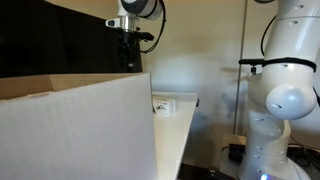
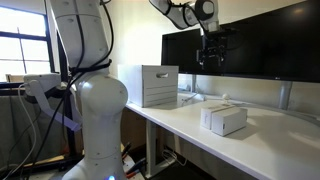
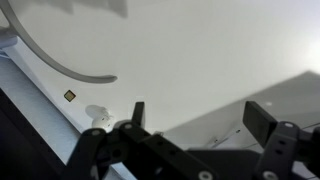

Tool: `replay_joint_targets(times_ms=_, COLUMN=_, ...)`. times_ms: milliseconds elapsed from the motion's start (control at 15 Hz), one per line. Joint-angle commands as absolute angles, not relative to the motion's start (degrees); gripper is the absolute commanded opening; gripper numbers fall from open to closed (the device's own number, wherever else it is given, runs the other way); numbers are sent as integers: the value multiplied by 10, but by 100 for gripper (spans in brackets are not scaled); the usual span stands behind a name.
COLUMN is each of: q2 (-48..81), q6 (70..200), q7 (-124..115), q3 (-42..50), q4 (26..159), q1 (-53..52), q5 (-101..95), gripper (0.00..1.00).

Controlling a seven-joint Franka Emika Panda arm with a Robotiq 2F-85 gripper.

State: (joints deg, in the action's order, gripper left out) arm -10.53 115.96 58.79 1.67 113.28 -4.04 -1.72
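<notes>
My gripper (image 1: 128, 55) hangs high above the white table, in front of a black monitor (image 1: 60, 40), and also shows in an exterior view (image 2: 211, 58). In the wrist view the two black fingers are spread wide apart with nothing between them (image 3: 198, 115). Below them is the bare white tabletop (image 3: 200, 50). A small white box (image 2: 224, 118) lies on the table below and in front of the gripper, apart from it. It also shows in an exterior view (image 1: 163, 104).
A large white box (image 1: 75, 130) fills the foreground in an exterior view. A white ribbed box (image 2: 160, 85) stands near the table's end. The robot's base (image 2: 90, 166) stands beside the table. The monitor stand's grey foot (image 3: 70, 68) curves over the tabletop.
</notes>
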Motion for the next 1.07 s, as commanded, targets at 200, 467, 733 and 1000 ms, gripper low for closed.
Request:
replay_joint_targets(times_ms=200, q2=-108, q6=1171, q7=710, q3=29, q4=1138, q1=-43, q5=33, gripper=100)
replay_joint_targets(times_ms=467, q2=-152, q6=1137, q7=675, q3=-12, q4=1139, q1=-73, q5=42, gripper=100)
replay_joint_targets(times_ms=733, q2=-140, q6=1118, q7=649, q3=-60, q4=1108, q1=-122, q5=52, gripper=100)
replay_joint_targets(times_ms=1000, q2=-91, q6=1108, q7=633, q3=-100, q4=1051, q1=-152, q5=36, gripper=100)
